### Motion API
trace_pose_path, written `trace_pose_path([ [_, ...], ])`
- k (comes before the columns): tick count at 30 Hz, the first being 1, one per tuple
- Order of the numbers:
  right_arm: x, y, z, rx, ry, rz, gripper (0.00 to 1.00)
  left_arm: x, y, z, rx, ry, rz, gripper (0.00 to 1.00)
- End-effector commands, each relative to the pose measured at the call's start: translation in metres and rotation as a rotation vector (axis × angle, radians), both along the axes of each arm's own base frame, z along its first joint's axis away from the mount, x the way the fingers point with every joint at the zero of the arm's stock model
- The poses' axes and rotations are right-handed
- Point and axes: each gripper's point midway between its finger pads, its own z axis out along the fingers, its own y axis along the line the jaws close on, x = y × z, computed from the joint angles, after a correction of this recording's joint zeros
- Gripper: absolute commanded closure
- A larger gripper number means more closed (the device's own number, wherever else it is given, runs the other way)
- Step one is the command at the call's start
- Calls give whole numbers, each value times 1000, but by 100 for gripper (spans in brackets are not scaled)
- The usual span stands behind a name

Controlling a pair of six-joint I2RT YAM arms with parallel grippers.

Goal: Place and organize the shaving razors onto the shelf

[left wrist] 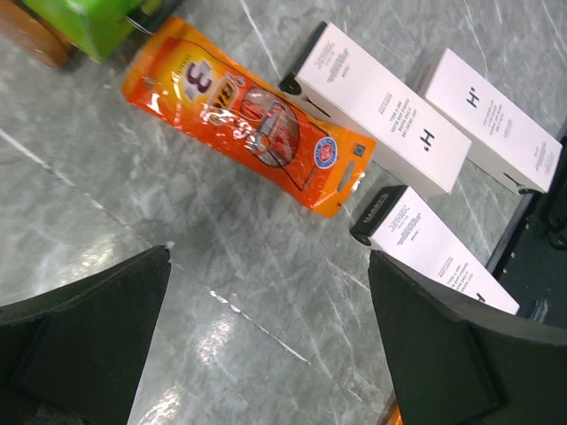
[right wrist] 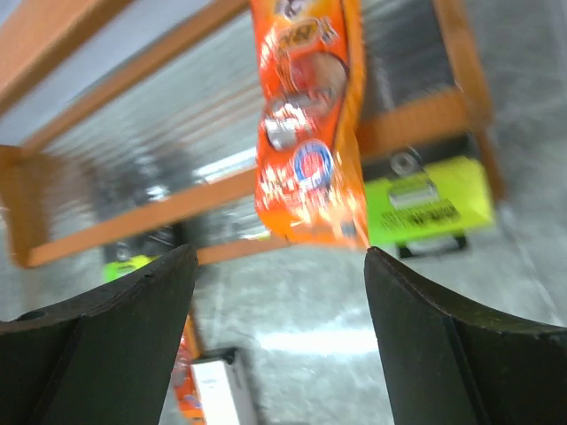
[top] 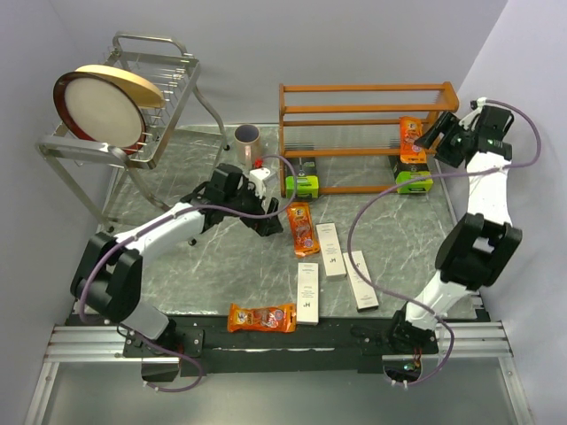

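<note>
Three glossy orange packets (top: 301, 227), slim white boxes (top: 330, 250); left fingers (left wrist: 80, 345) open, right fingers (right wrist: 106, 310) closing.

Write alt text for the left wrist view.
An orange razor packet lies flat on a grey marbled table, three long white boxes beside it. The open left hand frames bare table near it, holding nothing.

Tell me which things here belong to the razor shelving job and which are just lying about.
Job: wooden shelf, orange packets, white boxes, green packs.
Lying about: mug, wire rack, plate.
</note>
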Motion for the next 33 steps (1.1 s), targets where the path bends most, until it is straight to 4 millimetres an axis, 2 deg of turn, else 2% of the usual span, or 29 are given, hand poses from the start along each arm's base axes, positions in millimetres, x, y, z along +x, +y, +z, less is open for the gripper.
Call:
trace_pose_path([
  [1,-37,6,24,-216,-21,-40,22,10,10,28,-12,-102,71,1],
  [2,-40,10,26,-254,-35,-26,27,10,12,29,-10,-103,78,1],
  [3,-42,26,29,-265,-66,17,43,9,15,29,-12,-103,79,1],
  [5,-40,41,30,-267,-90,59,67,7,20,37,-32,-111,79,1],
  [6,-36,44,28,-270,-96,58,90,5,23,36,-37,-105,86,1],
  [7,-33,55,27,-269,-100,73,100,7,29,42,-50,-116,104,0],
  [9,-25,60,21,-278,-92,55,100,5,36,40,-69,-92,119,0],
  [10,-22,69,18,-296,-92,77,100,9,44,45,-83,-97,142,0],
  [14,-6,76,7,-355,-63,71,100,16,66,51,-117,-94,207,1],
  [17,11,69,-6,-386,-28,34,100,23,84,51,-138,-82,260,1],
  [18,16,67,-2,-392,-36,21,100,23,88,52,-145,-80,268,1],
  [20,22,61,-9,-399,-11,-9,100,28,101,52,-150,-76,308,0],
  [22,25,56,-8,-412,-9,-37,100,31,110,51,-154,-71,333,0],
  [26,35,47,-18,-422,9,-79,100,35,124,50,-150,-65,370,1],
  [33,54,45,-19,-416,-9,-87,100,39,142,44,-141,-47,421,1],
])
